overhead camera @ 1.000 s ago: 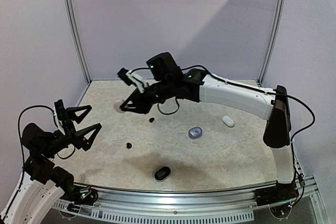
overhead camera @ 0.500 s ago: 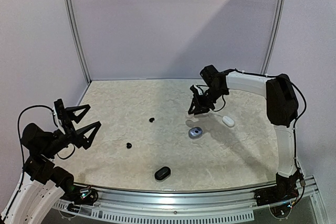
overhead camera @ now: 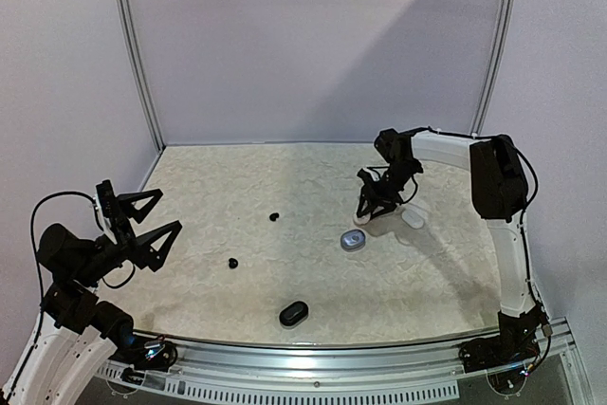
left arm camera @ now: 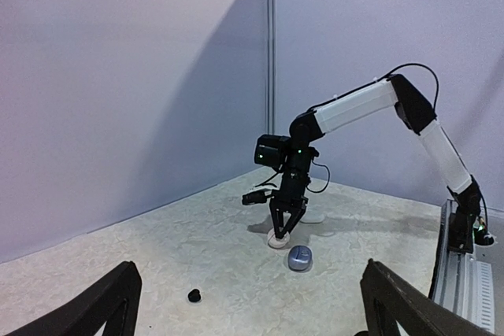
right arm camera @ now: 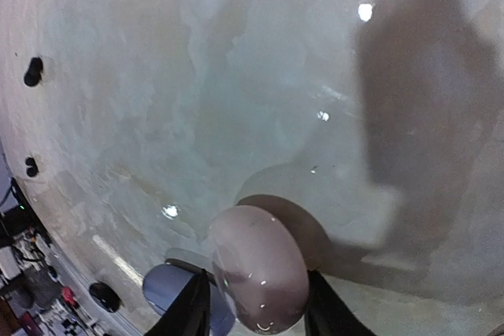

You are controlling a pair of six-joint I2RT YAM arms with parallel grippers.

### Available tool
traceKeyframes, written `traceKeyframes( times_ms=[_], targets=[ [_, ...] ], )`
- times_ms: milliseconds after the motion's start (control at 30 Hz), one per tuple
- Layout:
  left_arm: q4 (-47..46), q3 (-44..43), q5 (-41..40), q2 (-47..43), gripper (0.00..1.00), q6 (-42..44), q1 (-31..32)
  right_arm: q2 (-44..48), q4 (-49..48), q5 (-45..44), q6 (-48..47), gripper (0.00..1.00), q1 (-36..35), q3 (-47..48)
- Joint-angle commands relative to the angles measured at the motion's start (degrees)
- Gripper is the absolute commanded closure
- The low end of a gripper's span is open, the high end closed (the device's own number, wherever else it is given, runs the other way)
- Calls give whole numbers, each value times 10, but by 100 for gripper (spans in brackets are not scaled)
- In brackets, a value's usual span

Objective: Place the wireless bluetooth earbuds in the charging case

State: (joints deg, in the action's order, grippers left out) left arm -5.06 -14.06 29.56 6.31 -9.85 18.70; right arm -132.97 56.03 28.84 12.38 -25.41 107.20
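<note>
Status: early, imo. No earbud seated in any case as far as the views show, so all insertion is left to do.

Near edge, mid: black case [overhead camera: 293,313], a glossy smooth pebble, looks closed. Near-left corner: left end effector [overhead camera: 163,212] hangs above the table [overhead camera: 209,177], fingers spread wide, empty. Table is mottled beige, stone-look, slight sheen.

Mid table, left of centre: near black earbud [overhead camera: 232,263], a tiny dark lump, loose, apart from all cases. Right of centre: grey-blue case [overhead camera: 353,240], rounded, paler patch on top. Lid down, looks closed.

Just beyond it, twd right edge: right end effector [left arm camera: 278,232] points down, fingers opening around the pale case [right arm camera: 258,269]. It's a smooth off-white/pinkish oval, hard plastic w/ specular dots, at or just off the table surface. In the wrist view it sits right beside the grey-blue case. White case [overhead camera: 413,219] is near, closer to the right edge, a small plain oval.

Further back, centre: far black earbud [overhead camera: 274,217], same tiny dark blob, loose.

Only 2 buds visible, both black, both well apart from the right end effector. Left to do: open a case, fetch buds, seat them.
</note>
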Motion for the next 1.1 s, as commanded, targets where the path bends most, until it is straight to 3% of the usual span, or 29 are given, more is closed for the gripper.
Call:
traceKeyframes(
  times_ms=[0, 167, 233, 333, 433, 533, 600, 667, 733, 900, 1067],
  targets=[
    [8, -2, 7, -9, 1, 4, -5, -32, 50, -47, -25, 52, 2, 35],
    [8, -2, 9, -9, 1, 3, -5, -20, 70, -108, -37, 23, 2, 76],
    [7, -2, 11, -10, 1, 4, -4, -6, 74, -144, -44, 2, 1, 100],
    [7, -2, 11, -10, 1, 3, -5, 37, 11, -173, -61, 1, -15, 80],
    [7, -2, 11, -9, 1, 4, -5, 140, -154, -219, -112, 1, -67, -28],
    [7, -2, 11, -7, 1, 6, -6, 252, -362, -217, -231, 1, -139, -177],
    [8, -2, 11, -6, 1, 6, -6, 301, -432, -176, -331, 1, -190, -247],
    [7, -1, 11, -3, 1, 5, -7, 312, -417, -113, -398, 1, -239, -264],
    [7, 0, 12, -1, 1, 6, -6, 295, -333, -61, -460, 1, -281, -238],
    [7, 0, 12, 1, 1, 6, -6, 217, -202, -79, -555, 1, -372, -195],
    [6, -1, 13, 4, 1, 6, -7, 195, -191, -73, -565, 1, -400, -226]
  ],
)
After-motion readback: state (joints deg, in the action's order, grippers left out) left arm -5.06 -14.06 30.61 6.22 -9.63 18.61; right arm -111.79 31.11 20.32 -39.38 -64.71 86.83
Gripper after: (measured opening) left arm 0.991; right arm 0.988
